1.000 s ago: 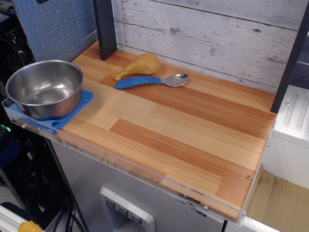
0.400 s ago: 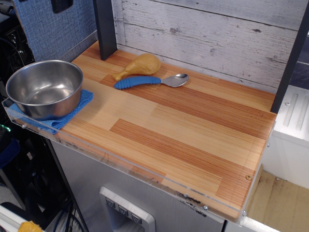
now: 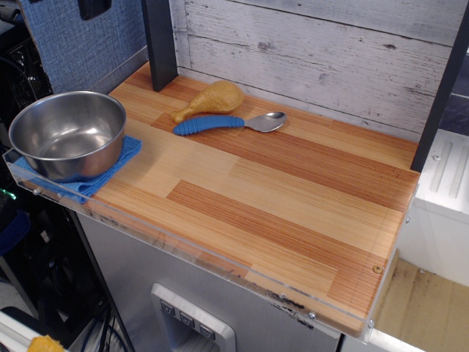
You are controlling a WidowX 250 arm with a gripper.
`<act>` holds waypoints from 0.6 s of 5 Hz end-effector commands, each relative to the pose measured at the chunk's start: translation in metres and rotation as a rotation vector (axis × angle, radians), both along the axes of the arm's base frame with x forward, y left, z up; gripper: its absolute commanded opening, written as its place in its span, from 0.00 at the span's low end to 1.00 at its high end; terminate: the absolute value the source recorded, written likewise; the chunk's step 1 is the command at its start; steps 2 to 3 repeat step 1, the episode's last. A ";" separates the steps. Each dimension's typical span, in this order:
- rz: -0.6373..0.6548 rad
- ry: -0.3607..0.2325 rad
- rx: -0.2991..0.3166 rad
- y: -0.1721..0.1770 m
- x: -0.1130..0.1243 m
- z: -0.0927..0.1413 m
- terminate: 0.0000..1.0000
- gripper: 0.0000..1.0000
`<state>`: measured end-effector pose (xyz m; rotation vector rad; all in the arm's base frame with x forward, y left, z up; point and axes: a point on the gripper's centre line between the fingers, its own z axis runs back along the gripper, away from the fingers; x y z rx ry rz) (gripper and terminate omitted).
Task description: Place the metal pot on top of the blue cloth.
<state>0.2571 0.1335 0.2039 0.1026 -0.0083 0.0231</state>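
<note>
Dark gripper point(image 3: 94, 8) in at the top edge.

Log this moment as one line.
pot: on cloth | spoon, toy drumstick: side by side | gripper: mostly out of view

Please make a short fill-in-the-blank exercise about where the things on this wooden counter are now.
1. The metal pot stands on the blue ____.
2. The spoon has a ____ handle.
3. The yellow toy drumstick lies just behind the ____.
4. The inside of the pot is ____.

Missing words: cloth; blue; spoon; empty
</note>
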 end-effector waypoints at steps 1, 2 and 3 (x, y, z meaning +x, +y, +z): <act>-0.005 -0.039 0.022 -0.004 -0.012 0.015 1.00 1.00; -0.005 -0.039 0.022 -0.004 -0.012 0.015 1.00 1.00; -0.005 -0.039 0.022 -0.004 -0.012 0.015 1.00 1.00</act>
